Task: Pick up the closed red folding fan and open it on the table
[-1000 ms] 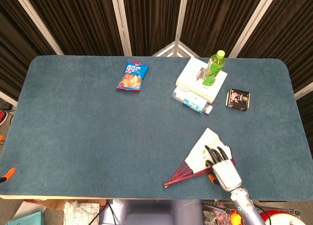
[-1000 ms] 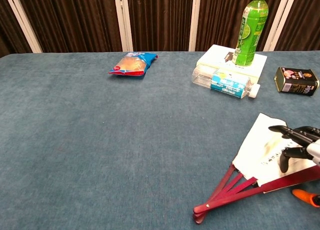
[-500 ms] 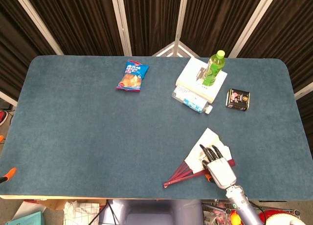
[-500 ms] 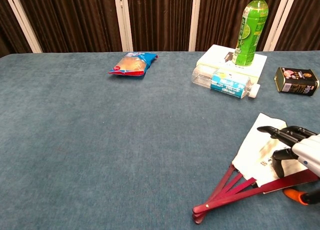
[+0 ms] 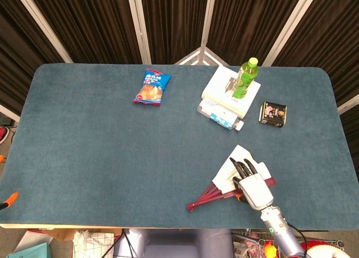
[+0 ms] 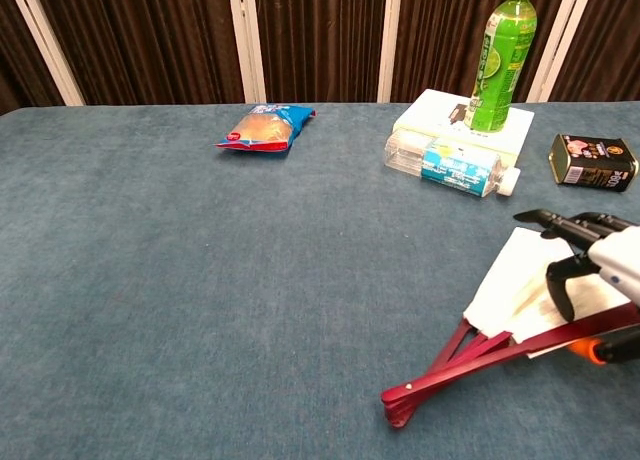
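The red folding fan (image 5: 211, 196) lies partly spread near the table's front right, its red ribs meeting at a pivot toward the left and its white leaf (image 5: 234, 161) fanning toward the right. My right hand (image 5: 253, 185) is on its right end, fingers stretched over the leaf and thumb curled down against it; it grips the fan at the outer red rib. In the chest view the fan (image 6: 468, 353) slopes up from its pivot toward the hand (image 6: 598, 260). The left hand's orange fingertip shows at the left edge of the head view.
A blue snack bag (image 5: 152, 86) lies at the back centre-left. A green bottle (image 5: 244, 78) stands on a white box (image 5: 219, 90), with a clear bottle (image 5: 220, 115) lying in front and a dark tin (image 5: 272, 113) to the right. My left hand's orange fingertip is held above the front left edge.
My right hand has shifted away from the front edge and slightly right, carrying the fan with it; the pivot end has moved farther onto the table.
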Tool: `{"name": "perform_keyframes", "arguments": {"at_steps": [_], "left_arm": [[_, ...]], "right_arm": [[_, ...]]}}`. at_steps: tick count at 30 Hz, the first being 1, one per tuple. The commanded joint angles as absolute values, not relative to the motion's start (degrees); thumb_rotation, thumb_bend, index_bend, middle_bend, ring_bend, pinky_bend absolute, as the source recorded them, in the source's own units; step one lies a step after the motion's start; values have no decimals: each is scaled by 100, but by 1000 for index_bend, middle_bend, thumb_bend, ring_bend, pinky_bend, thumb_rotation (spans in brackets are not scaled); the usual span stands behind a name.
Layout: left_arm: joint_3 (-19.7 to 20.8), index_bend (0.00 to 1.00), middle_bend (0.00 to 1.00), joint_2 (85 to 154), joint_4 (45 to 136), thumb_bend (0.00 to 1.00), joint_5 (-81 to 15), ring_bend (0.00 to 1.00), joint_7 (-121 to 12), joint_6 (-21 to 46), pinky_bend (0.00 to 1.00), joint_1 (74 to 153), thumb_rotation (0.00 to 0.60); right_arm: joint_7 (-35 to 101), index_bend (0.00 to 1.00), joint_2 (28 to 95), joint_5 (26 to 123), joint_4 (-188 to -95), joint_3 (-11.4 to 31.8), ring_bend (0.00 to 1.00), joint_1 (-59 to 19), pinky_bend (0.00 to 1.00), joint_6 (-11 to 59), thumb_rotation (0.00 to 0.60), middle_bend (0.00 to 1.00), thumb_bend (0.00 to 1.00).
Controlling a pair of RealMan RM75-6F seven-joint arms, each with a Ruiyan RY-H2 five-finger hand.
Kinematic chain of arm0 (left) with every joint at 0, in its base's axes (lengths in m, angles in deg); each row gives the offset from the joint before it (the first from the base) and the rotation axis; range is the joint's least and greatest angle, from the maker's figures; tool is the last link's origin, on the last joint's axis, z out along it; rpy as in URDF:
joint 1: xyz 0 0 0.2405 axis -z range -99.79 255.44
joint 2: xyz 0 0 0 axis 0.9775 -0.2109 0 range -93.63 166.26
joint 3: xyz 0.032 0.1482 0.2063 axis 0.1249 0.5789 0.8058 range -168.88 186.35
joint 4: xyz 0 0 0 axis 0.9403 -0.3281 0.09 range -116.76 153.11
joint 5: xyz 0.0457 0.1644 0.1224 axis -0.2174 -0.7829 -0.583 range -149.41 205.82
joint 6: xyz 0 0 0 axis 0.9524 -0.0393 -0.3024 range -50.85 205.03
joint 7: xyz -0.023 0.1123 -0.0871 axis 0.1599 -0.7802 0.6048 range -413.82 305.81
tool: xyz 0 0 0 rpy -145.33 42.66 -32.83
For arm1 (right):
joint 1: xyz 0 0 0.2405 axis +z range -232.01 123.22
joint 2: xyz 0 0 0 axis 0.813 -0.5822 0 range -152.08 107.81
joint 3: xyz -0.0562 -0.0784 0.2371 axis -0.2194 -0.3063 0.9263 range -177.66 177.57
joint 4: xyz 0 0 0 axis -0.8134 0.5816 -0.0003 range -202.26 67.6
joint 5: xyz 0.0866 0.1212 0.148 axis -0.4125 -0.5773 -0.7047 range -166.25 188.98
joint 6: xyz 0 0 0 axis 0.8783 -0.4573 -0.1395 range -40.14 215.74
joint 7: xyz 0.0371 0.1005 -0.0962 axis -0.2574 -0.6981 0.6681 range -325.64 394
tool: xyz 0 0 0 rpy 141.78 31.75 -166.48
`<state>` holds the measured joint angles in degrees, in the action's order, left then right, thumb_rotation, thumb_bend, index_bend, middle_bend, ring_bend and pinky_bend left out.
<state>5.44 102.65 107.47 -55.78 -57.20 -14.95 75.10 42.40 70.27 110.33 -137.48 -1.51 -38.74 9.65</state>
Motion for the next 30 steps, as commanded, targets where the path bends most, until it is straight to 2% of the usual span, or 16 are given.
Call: {"name": "perform_keyframes", "arguments": {"at_steps": [1, 7, 20, 30], "left_arm": [[550, 124, 0, 10264, 10752, 70, -5580, 0, -5729, -1490, 0, 7511, 600], [566, 124, 0, 10264, 10776, 70, -5593, 0, -5763, -1485, 0, 7512, 600], [571, 124, 0, 10308, 10749, 70, -5639, 0, -5826, -1386, 0, 7600, 600], [735, 124, 0, 10476, 10519, 70, -6043, 0, -5808, -928, 0, 7954, 600]], "right_arm": [[4166, 733, 6899, 11037, -13848, -140, 193, -3842, 145, 911, 600, 100, 383], [4179, 804, 6666, 11073, -13978, -158, 202, -3763, 150, 937, 600, 112, 391], [4262, 849, 6053, 11150, -14466, 17, 214, -3405, 163, 1067, 600, 122, 391], [3951, 860, 5414, 11043, -14987, 556, 214, -2830, 162, 1329, 600, 122, 391]]}}
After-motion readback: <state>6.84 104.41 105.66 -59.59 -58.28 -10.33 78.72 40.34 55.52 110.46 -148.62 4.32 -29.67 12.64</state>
